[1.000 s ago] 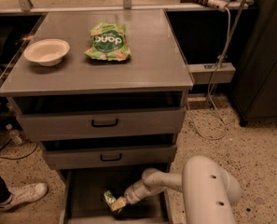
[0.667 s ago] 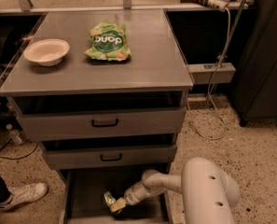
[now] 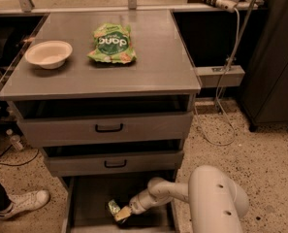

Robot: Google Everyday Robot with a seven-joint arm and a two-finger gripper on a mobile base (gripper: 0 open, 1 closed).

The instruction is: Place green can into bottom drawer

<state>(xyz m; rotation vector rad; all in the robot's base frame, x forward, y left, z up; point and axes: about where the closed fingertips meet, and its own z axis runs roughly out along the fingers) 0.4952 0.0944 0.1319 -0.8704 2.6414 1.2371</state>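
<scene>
The bottom drawer (image 3: 88,203) stands pulled open under the grey cabinet, its dark flat floor showing. The green can (image 3: 114,207) lies low inside it, near the middle of the floor. My gripper (image 3: 120,212) reaches into the drawer from the right on the white arm (image 3: 168,191) and sits right at the can, its tip touching or almost touching it. I cannot tell whether the can rests on the floor or is still held.
A green snack bag (image 3: 112,43) and a white bowl (image 3: 48,54) sit on the cabinet top. Two upper drawers with black handles (image 3: 109,128) stick out slightly above the open one. A person's white shoe (image 3: 24,201) stands at the left. Cables hang at the right.
</scene>
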